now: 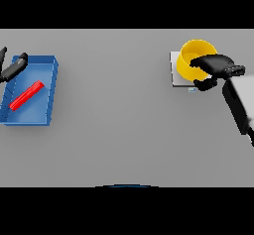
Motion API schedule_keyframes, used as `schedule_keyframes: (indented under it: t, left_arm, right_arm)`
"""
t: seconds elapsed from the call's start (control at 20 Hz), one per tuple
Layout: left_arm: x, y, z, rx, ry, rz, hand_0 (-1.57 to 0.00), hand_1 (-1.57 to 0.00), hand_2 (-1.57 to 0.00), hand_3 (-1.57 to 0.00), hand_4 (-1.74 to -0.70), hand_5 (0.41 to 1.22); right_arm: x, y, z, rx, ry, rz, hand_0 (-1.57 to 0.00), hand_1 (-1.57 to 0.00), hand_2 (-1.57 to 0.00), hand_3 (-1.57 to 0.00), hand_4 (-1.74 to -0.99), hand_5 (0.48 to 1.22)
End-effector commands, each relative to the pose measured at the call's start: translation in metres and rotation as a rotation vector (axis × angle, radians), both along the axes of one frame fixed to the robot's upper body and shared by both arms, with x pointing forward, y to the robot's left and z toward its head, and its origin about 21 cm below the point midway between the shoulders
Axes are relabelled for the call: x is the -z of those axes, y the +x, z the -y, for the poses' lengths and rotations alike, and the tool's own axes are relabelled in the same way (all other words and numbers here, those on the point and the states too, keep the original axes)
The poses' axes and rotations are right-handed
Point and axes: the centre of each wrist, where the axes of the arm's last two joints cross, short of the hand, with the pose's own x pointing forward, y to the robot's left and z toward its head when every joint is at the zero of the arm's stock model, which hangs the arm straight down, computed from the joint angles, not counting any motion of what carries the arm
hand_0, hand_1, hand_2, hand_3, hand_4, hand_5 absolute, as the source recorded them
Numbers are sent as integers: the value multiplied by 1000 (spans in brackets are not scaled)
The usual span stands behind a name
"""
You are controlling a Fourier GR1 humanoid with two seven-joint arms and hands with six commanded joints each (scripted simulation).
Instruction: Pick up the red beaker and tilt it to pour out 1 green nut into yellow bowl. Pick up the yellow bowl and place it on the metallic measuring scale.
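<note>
Head view of the grey table. The yellow bowl stood at about two o'clock from the table's centre, upright and resting on the metallic measuring scale, whose pale plate showed along the bowl's nine-o'clock and six-o'clock sides. The right hand lay against the bowl's three-o'clock rim, its fingers curled over the rim from above and the thumb reaching in below, so that the hand clasped the bowl wall; the white and grey right arm ran off toward four o'clock. At about nine o'clock on the table sat a blue tray, and inside it a red beaker lay on its side, its long axis running from seven to one o'clock. The left hand showed over the tray's eleven-o'clock corner, well apart from the beaker, fingers straight and closing on nothing. No green nut could be made out in the bowl.
</note>
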Motion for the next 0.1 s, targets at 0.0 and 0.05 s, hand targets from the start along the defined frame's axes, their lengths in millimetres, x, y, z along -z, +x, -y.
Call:
schedule_keyframes:
  t: [0.0, 0.05]
  left_arm:
    - [-1, 2, 1, 2, -7, 0, 1, 1, 1, 1, -720, 694]
    - [-2, 1, 3, -1, -7, 3, 1, 1, 1, 1, -720, 693]
  right_arm:
    - [0, 0, 1, 0, 1, 0, -49, -79, -129, -297, -1412, 771]
    - [1, -1, -3, 1, 2, -4, -39, -63, -103, -272, -1410, 759]
